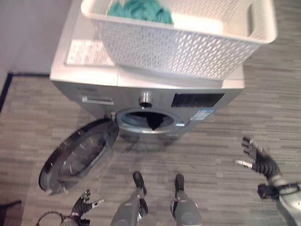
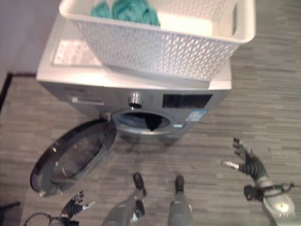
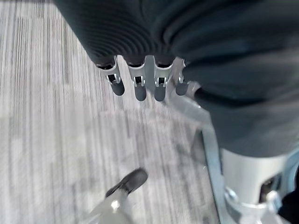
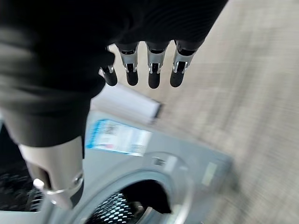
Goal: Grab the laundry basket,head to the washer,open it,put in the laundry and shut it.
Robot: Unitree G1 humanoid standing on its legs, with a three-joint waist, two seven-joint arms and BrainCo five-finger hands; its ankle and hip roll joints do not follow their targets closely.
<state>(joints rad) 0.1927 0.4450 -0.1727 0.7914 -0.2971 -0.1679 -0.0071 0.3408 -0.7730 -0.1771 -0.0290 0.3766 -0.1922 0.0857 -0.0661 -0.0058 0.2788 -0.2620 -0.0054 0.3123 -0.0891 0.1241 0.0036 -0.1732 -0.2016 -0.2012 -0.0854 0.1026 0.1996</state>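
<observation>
Basket (image 1: 188, 52) sits atop washer (image 1: 94, 70), teal laundry (image 1: 138, 9) in its far left corner; door (image 1: 77, 155) swung wide open, dark item visible at drum mouth (image 1: 148, 120); left hand (image 1: 84, 203) and right hand (image 1: 256, 157) both low, fingers spread, holding nothing. Judged step: loading; reach up for laundry, grip whole bundle, push deep past door seal; basket's far rim cut off; whether more clothes remain in basket unclear.

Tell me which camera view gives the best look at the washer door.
The left eye view: the washer door hangs fully open, whole round glass and rim showing, left of the drum opening. The right eye view shows it much the same. The left wrist view catches what seems its edge; the right wrist view shows the opening, not the door.
</observation>
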